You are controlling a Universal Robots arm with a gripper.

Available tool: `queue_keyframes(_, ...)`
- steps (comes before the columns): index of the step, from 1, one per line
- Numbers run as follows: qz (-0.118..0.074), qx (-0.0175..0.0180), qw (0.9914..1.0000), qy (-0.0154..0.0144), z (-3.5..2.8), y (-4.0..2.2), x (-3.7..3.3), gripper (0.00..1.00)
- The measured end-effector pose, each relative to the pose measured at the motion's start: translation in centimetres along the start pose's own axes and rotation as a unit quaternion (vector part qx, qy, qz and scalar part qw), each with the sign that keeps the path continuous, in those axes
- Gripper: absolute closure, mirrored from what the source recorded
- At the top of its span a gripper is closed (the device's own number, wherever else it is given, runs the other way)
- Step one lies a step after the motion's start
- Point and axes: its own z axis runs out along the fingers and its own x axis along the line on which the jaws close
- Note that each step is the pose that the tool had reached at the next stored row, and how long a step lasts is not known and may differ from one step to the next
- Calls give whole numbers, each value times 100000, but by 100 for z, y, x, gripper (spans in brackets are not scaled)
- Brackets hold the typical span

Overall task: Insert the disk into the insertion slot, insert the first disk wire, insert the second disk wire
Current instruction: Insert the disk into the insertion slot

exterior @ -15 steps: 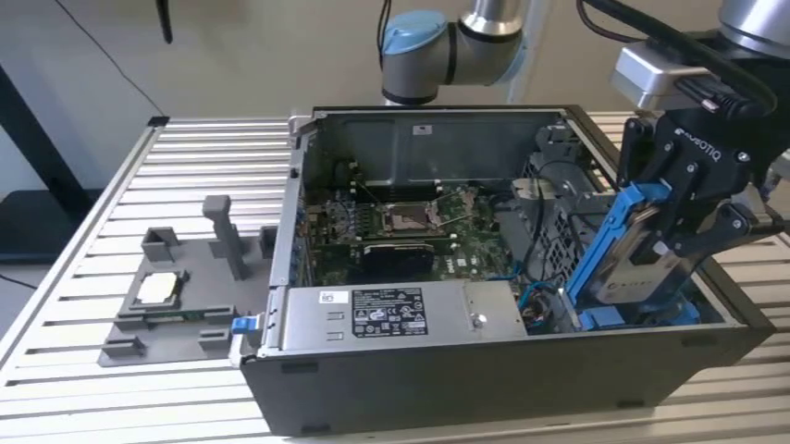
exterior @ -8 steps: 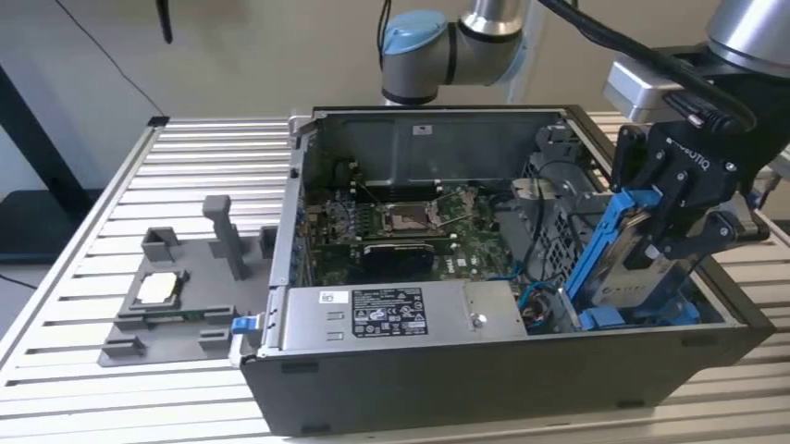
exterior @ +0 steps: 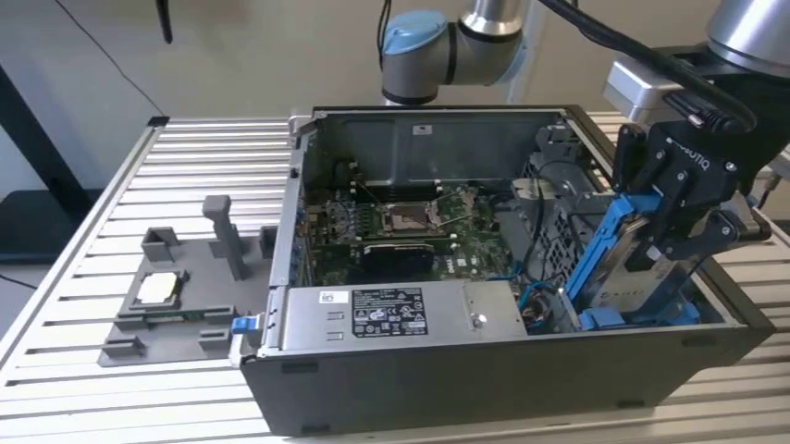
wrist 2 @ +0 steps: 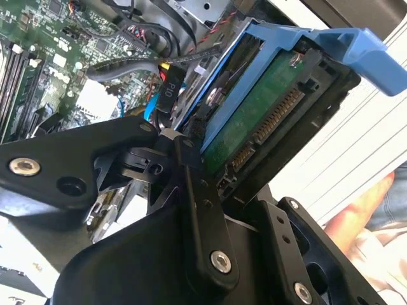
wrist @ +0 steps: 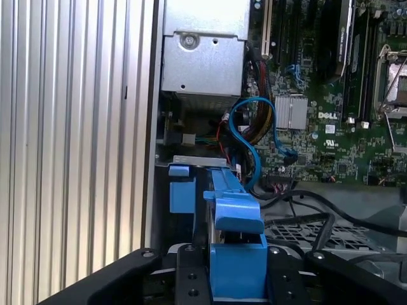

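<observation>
Jaws of the gripper are pressing shut on the disk, clamping its blue carrier frame at the exterior view's right, inside the open computer case. The disk is standing on edge and leaning, its long axis running steeply from upper right to lower left. Its lower end is pointing at the insertion slot of the grey drive cage just below the jaws, though I cannot tell how far it is entering.

Exterior view overlooks the case; both wrist views close on disk
</observation>
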Motion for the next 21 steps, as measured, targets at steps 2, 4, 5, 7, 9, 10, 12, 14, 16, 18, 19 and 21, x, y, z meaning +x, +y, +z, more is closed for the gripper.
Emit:
queue_keyframes(2, 7, -8, 100000, 17, -1, 0, 0, 60)
queue_keyframes(4, 10, -9, 100000, 13, -1, 1, 1, 53)
queue_keyframes(5, 10, -7, 100000, 4, -2, 1, 1, 53)
queue_keyframes(7, 16, -6, 100000, -3, -51, 2, 1, 53)
queue_keyframes(9, 12, -5, 100000, -30, -128, 4, -1, 53)
queue_keyframes(10, 13, -5, 100000, -47, -162, 5, -2, 53)
queue_keyframes(12, 11, 0, 100000, -106, -225, 6, -3, 53)
queue_keyframes(14, 0, 152, 100000, -192, -246, 5, -6, 53)
queue_keyframes(16, -6, 664, 99997, -301, -246, 5, -19, 53)
queue_keyframes(18, -17, 742, 99997, -286, -247, 3, -38, 53)
queue_keyframes(19, -11, 744, 99997, -295, -246, 4, -38, 53)
queue_keyframes(21, -5, 745, 99997, -283, -247, -14, -52, 53)
